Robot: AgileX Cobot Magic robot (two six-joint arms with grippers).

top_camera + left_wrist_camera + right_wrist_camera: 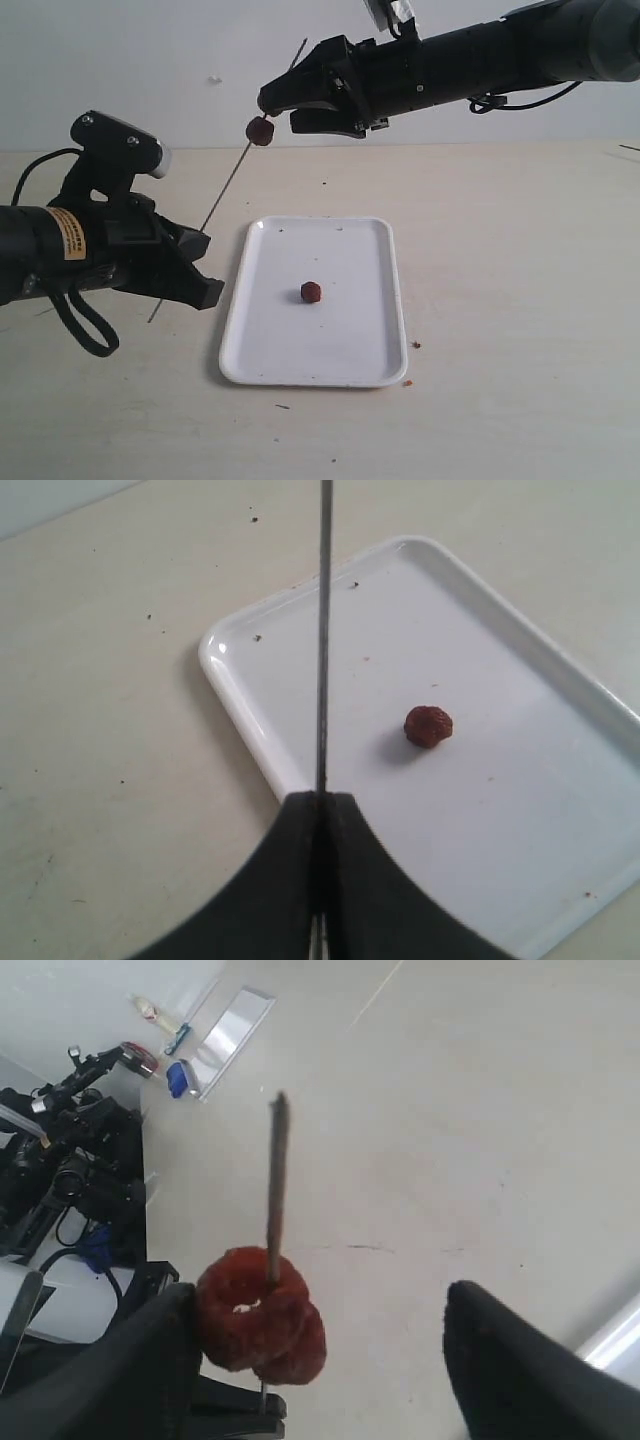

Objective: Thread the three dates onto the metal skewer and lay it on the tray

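Fingers of the left gripper [320, 798] pinched the metal skewer [323, 630] left of the tray [360, 250]. Two dates [260, 1315] sat threaded high on it between the right gripper's [279, 112] spread fingers; the third date [311, 291] lay mid-tray.

The exterior view looks slightly down across the table [500, 300], sharing the tray [345, 340] with the left wrist view, which peers closely along the skewer [323, 630]; the right wrist view sits close above skewered dates [255, 1315]
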